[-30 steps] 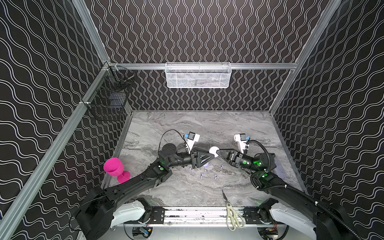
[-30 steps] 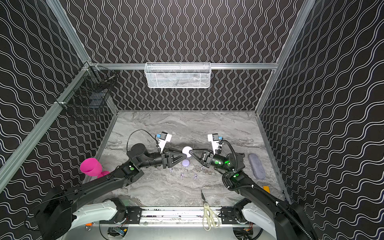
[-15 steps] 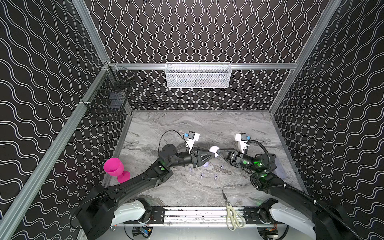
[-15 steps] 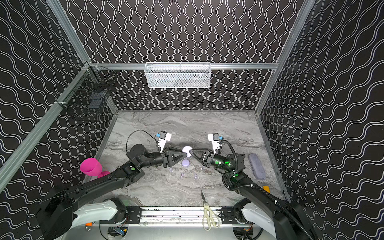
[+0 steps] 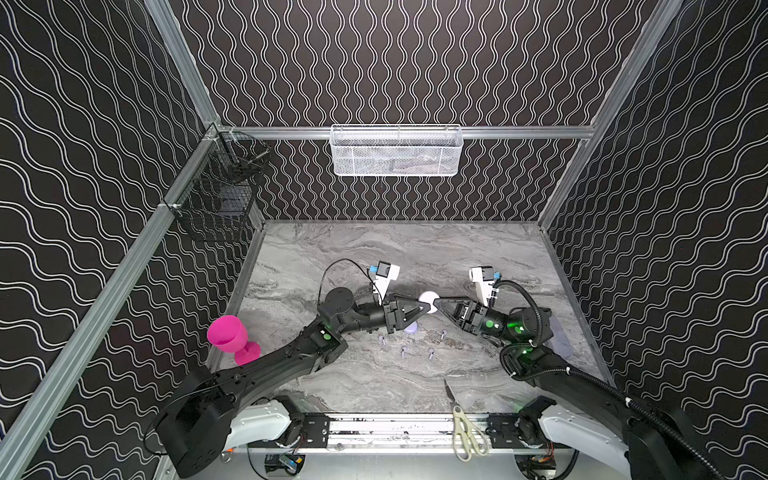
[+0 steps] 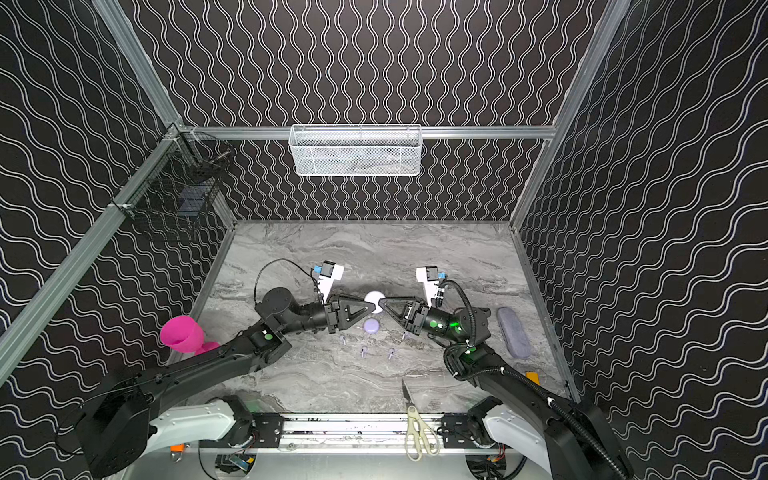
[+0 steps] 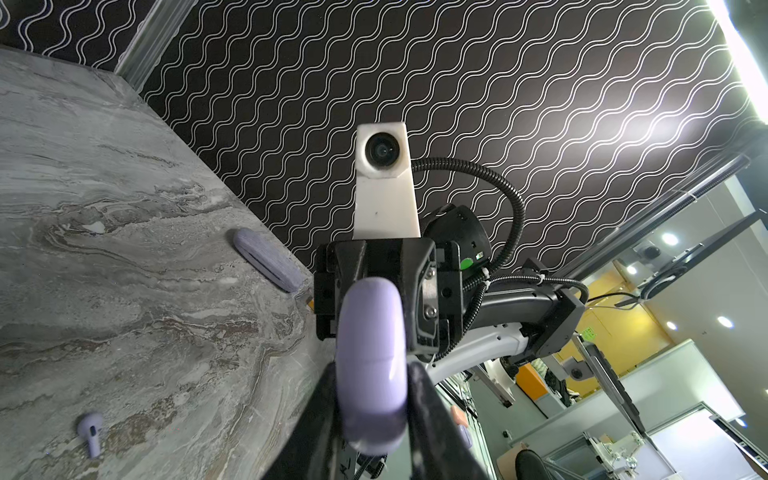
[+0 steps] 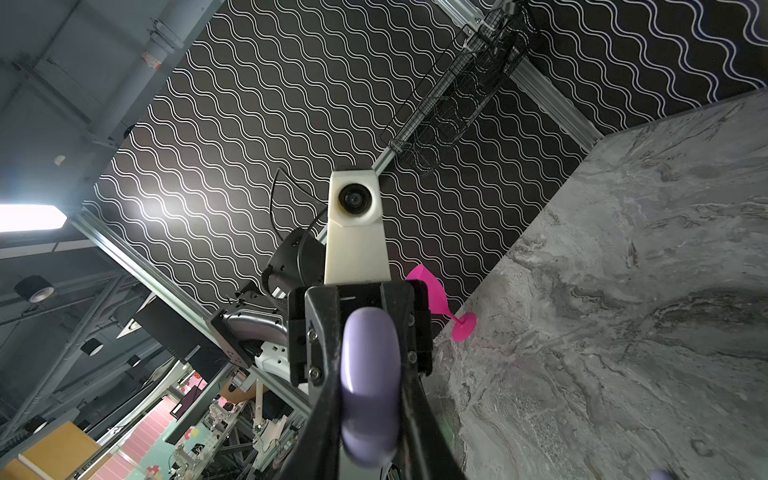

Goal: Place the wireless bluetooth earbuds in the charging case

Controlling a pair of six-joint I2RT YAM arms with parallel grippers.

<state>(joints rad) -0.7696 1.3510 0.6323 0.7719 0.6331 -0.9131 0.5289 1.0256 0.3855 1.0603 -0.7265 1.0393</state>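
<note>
Right fingers (image 8: pixel 324 415) are clamped on a round lavender charging case (image 5: pixel 428 298), with the left fingers around it but not yet closed on it. The right fingers alone grip it and hold it raised above the worktop (image 5: pixel 374 257). Its lid seam appears closed. Four earbuds (image 6: pixel 363 352) lie loose on the worktop, towards the front edge and apart from the held case. A second lavender case (image 6: pixel 371 325) rests flat near them.

Black left arm (image 5: pixel 286 365) and right arm (image 5: pixel 582 380), white bases (image 5: pixel 266 419), green joint lights (image 5: pixel 489 323), white camera mounts (image 5: pixel 385 277); left gripper (image 5: pixel 427 308) and right gripper (image 5: pixel 439 305) have triangular black fingers (image 5: pixel 409 311).
</note>
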